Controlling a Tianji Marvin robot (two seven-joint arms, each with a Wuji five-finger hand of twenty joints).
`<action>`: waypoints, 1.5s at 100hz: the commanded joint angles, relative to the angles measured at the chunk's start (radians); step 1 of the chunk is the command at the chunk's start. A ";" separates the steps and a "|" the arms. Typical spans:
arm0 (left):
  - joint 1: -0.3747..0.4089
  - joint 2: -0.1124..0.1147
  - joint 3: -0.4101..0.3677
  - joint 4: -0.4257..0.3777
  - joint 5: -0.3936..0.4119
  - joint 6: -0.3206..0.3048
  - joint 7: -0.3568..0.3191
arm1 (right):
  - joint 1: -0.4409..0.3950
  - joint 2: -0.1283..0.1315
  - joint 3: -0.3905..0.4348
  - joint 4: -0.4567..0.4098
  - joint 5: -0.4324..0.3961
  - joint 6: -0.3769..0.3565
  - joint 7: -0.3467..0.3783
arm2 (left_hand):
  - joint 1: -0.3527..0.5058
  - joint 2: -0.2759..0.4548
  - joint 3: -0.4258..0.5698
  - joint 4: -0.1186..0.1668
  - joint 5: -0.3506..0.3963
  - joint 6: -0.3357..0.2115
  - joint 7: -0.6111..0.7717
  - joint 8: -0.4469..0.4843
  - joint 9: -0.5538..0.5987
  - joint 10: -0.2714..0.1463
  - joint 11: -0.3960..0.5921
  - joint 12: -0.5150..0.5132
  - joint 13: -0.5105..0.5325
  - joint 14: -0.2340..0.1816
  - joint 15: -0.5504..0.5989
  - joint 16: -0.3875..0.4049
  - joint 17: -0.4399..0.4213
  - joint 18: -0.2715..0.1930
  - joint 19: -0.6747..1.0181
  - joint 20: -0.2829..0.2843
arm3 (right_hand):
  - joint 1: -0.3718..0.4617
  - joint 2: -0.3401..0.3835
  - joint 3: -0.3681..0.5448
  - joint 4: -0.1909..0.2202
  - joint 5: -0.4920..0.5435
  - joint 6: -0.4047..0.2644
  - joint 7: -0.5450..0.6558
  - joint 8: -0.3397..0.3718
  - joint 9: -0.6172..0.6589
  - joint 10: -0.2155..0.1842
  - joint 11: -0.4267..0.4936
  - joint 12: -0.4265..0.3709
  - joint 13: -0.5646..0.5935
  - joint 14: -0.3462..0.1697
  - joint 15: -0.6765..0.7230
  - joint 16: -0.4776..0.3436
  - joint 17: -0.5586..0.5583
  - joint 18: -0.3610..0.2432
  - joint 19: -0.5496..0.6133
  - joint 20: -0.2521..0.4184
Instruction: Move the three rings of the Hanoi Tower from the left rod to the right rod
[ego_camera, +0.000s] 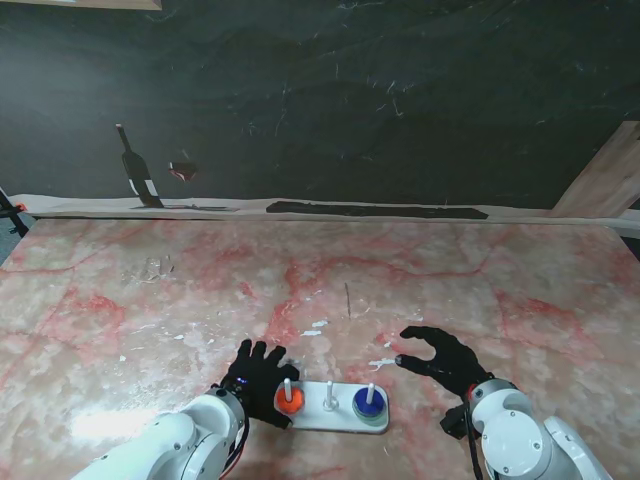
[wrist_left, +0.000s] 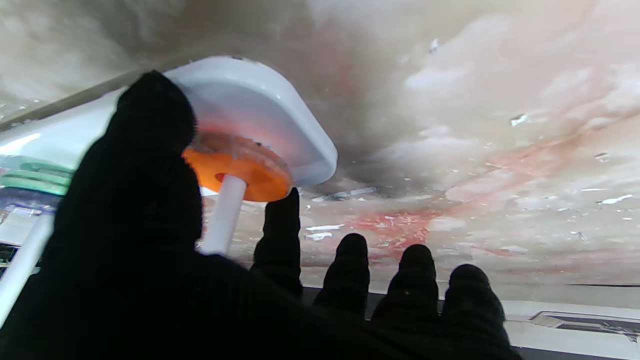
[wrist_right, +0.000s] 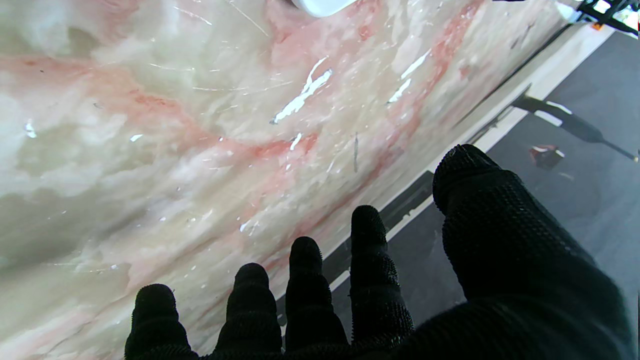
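Stand view. White base (ego_camera: 335, 414) sits near me, centre of the marbled table (ego_camera: 450, 270), carrying three white rods. Orange ring (ego_camera: 289, 401) is on the left rod (ego_camera: 287, 385); middle rod (ego_camera: 329, 391) is bare; blue ring (ego_camera: 368, 401) is on the right rod (ego_camera: 370, 390) with a green ring (ego_camera: 372, 417) showing as a rim beneath it. So two rings look delivered, one left to go. Left hand (ego_camera: 258, 375) sits just beside the orange ring on its left, fingers spread and holding nothing; probably positioned to take that last ring. Right hand (ego_camera: 440, 358) rests right of the base and apart from it, fingers splayed, empty; likely parked out of the way.

Left wrist view. Orange ring on its rod is close in, the thumb (wrist_left: 145, 165) crossing in front of part of it and one fingertip (wrist_left: 282, 210) at its edge. Whether either actually touches the ring I cannot tell. Green edge is cut off at the frame side; the blue ring is blurred.

Right wrist view. Only spread black fingers (wrist_right: 307, 280) over bare marble; a sliver of the white base at the frame edge. No ring visible here. Dark backdrop beyond the table's far edge holds a few small shapes I cannot identify.
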 joint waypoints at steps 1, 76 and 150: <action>0.004 -0.002 0.004 0.005 -0.002 0.004 0.001 | -0.004 -0.001 -0.004 0.000 0.000 -0.001 0.002 | 0.013 0.019 0.018 0.036 0.035 -0.036 0.049 0.033 -0.039 -0.011 0.010 0.013 -0.021 -0.006 0.019 0.011 -0.006 0.003 0.000 0.020 | -0.036 0.002 0.008 0.004 -0.016 0.003 -0.008 -0.006 -0.035 -0.001 0.021 0.010 -0.019 -0.003 -0.007 0.005 -0.007 0.013 -0.016 0.000; 0.004 -0.010 0.019 0.033 0.007 0.035 0.066 | -0.002 -0.001 -0.006 0.001 -0.004 -0.002 0.000 | 0.052 0.069 0.078 0.033 0.106 -0.057 0.174 0.081 -0.023 -0.032 0.052 0.081 -0.005 -0.016 0.077 0.041 -0.010 -0.012 0.026 0.072 | -0.038 0.008 0.003 0.004 -0.019 0.000 -0.008 -0.006 -0.035 -0.003 0.020 0.009 -0.018 -0.003 -0.007 0.006 -0.006 0.009 -0.017 -0.001; 0.025 -0.014 0.002 0.038 0.034 0.026 0.116 | 0.001 -0.001 -0.007 0.005 -0.002 -0.010 0.001 | 0.052 0.065 0.110 0.028 0.249 -0.053 0.246 0.079 -0.001 -0.049 0.100 0.081 0.006 -0.017 0.115 0.049 -0.012 -0.015 0.041 0.110 | -0.036 0.009 0.002 0.004 -0.019 0.001 -0.008 -0.006 -0.034 -0.003 0.021 0.009 -0.017 -0.004 -0.007 0.006 -0.005 0.008 -0.017 -0.001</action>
